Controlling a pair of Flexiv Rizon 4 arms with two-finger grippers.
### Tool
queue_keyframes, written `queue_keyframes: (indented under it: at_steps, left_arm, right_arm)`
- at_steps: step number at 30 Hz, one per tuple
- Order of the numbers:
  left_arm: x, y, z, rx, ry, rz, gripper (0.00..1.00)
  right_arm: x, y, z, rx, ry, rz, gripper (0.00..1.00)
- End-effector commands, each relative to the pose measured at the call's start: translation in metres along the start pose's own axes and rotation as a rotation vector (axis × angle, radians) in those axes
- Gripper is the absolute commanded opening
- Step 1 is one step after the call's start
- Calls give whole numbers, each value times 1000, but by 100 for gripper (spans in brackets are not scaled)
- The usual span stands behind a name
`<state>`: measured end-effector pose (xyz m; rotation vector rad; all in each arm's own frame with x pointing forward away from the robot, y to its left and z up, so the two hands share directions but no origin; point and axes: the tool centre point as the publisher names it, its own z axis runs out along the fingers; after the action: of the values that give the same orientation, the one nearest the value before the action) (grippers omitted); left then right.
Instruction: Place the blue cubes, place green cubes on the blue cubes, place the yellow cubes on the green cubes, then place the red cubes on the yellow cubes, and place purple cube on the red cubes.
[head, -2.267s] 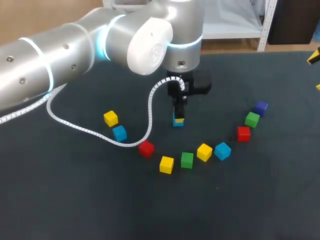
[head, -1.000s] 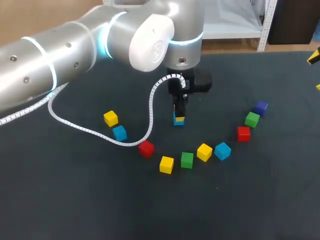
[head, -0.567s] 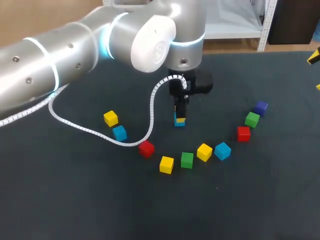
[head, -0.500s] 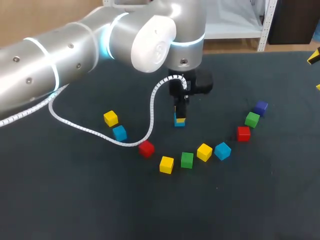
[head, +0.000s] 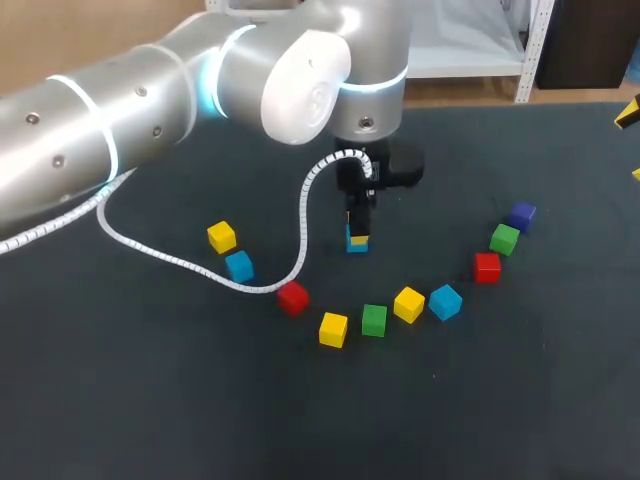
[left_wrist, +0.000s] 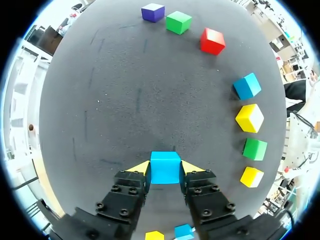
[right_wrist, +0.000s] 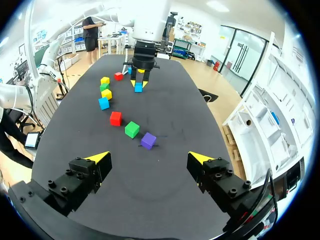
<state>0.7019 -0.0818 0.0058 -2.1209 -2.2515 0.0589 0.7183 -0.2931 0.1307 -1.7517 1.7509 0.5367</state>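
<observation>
Currently held: a blue cube (head: 357, 241), pinched from two sides by the left claw (left_wrist: 165, 169), low over the middle of the bench (head: 200, 400); I cannot tell whether it touches the surface.
Change: almost none; over the last couple of seconds claw and cube only drift slightly around one spot.
Meaning: probably the set-down of the first base cube, not yet released; no stacking has begun.
Other arm: the right claw (right_wrist: 150, 160) is spread wide, holding nothing, off at the bench's right end.
Loose cubes: an arc from a yellow cube (head: 222, 237) round to the purple cube (head: 521, 215), all well apart from the held one.
Cable: a white coil (head: 300, 225) loops beside the left claw down near a red cube (head: 292, 298).
Open room: bare bench around the held cube and a wide strip in front of the arc; the far edge lies behind the left arm.
</observation>
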Motion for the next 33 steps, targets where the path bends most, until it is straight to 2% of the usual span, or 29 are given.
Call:
queue_keyframes:
  at_steps: [1, 2, 3, 4, 5, 16, 22, 33]
  left_arm:
    - [-1, 3, 0, 7, 3, 3, 37]
    - [-1, 4, 0, 8, 4, 3, 45]
    - [0, 4, 0, 9, 4, 2, 62]
    - [0, 5, 0, 10, 6, -1, 86]
    - [0, 5, 0, 13, 7, -3, 100]
    - [2, 7, 0, 19, 12, -12, 100]
    - [-7, 10, -2, -5, 3, 30, 100]
    - [-15, 20, -3, -17, -6, 49, 100]
  right_arm:
    - [0, 1, 0, 2, -1, -1, 100]
    - [0, 1, 0, 2, -1, -1, 100]
    - [0, 1, 0, 2, -1, -1, 100]
    - [0, 1, 0, 2, -1, -1, 100]
    - [0, 1, 0, 2, -1, -1, 100]
    - [0, 1, 0, 2, -1, -1, 100]
    - [0, 1, 0, 2, -1, -1, 100]
    - [0, 1, 0, 2, -1, -1, 100]
